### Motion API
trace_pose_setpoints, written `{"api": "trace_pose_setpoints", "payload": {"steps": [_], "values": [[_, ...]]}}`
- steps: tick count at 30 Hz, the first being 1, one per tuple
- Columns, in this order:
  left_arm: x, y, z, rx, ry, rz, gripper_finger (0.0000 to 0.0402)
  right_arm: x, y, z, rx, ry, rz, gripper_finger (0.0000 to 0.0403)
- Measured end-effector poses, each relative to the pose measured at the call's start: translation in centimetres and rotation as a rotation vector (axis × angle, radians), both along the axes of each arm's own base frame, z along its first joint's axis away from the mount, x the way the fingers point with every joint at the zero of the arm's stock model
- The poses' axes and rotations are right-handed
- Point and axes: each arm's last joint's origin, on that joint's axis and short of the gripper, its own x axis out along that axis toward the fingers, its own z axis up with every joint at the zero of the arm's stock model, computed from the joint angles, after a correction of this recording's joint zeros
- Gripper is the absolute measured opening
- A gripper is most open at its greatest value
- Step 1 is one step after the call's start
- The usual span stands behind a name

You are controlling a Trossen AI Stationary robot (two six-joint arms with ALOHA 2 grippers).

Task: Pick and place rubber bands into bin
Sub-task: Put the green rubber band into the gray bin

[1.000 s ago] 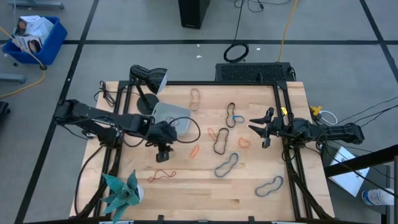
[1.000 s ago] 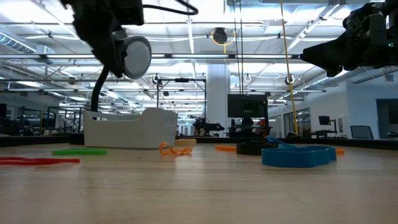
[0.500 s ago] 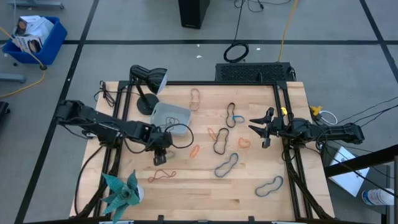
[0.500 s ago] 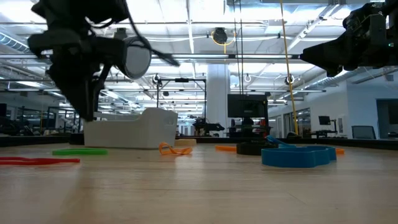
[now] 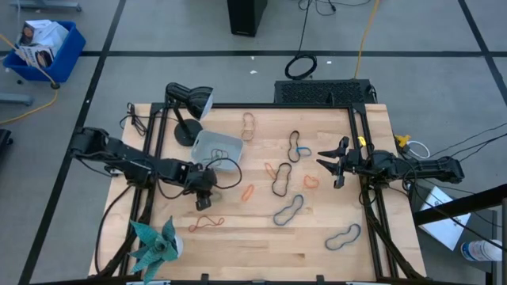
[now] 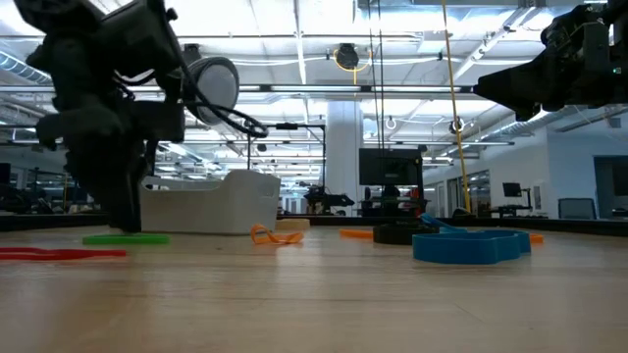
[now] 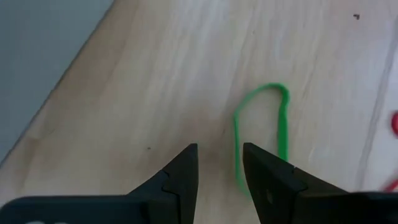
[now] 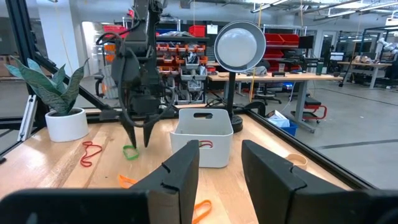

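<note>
The left claw point(image 5: 204, 203) hangs low over the desk point(image 5: 238, 245), pointing down at a green rubber band point(image 7: 261, 134). Its two fingers are apart with nothing between them; one finger is just beside the band. The bin point(image 5: 214, 147) sits just behind it, near the lamp point(image 5: 186, 107). More rubber bands point(image 5: 285, 210) lie spread across the desk. The right claw point(image 5: 331, 166) waits up high on the far side, fingers apart and empty.

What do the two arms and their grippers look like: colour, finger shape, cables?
Both arms are black and jointed, with black cables looping along them. The left gripper has two flat, dark fingers tapering to blunt tips. The right gripper has the same dark wedge-shaped fingers. No markings are visible on either.
</note>
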Motion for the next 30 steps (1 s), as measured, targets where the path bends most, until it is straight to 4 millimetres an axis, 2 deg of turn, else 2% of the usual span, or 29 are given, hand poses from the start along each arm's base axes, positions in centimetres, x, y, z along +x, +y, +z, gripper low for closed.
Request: {"api": "trace_pose_setpoints", "payload": {"steps": [4,10,19,22,28,30], "values": [[-0.5,-0.4,-0.8,0.017,-0.037,-0.023,0.0131,0.0,0.0,0.0,-0.001,0.000,0.000,0.0116],[-1.0,-1.0,-1.9,0.067,-0.001,-0.003,0.0131,0.0,0.0,0.0,-0.004,0.001,-0.001,0.0116],[-0.7,-1.5,-2.0,0.063,-0.040,-0.020,0.0128,0.0,0.0,0.0,-0.008,0.002,-0.001,0.0116],[-0.7,-1.5,-2.0,0.064,-0.039,-0.021,0.0105,0.0,0.0,0.0,-0.008,0.002,-0.001,0.0116],[-0.7,-1.6,-2.0,0.052,-0.038,-0.030,0.0015,0.0,0.0,0.0,-0.008,0.002,-0.001,0.0116],[-0.7,-1.6,-2.0,0.053,-0.042,-0.031,0.0009,0.0,0.0,0.0,-0.008,0.002,-0.001,0.0116]]}}
